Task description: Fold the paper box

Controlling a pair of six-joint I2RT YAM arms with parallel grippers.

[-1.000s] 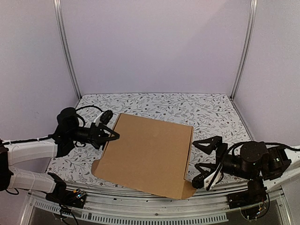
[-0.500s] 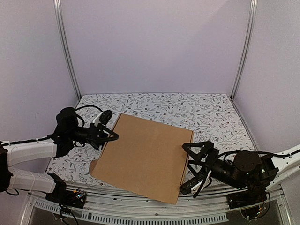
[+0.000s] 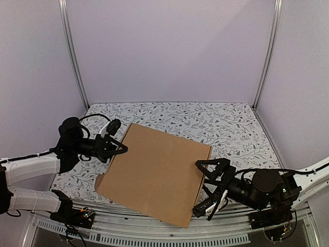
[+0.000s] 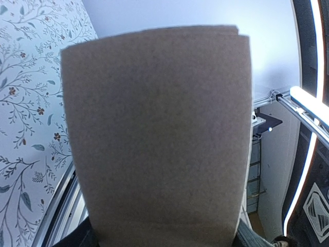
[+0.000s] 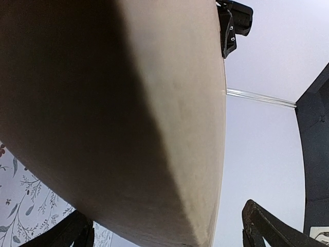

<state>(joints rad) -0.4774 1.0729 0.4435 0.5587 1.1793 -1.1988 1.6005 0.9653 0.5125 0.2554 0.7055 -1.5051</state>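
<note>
Our left gripper clamps the paper box at centre-left to steady it, while our right gripper, spread wide and gripping nothing, straddles its lower-right edge.

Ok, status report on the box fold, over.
Left tool clamped on the paper box, left edge. Right tool wide open, straddling its right edge. Box's right side raised off the table. Nothing in the way.
</note>
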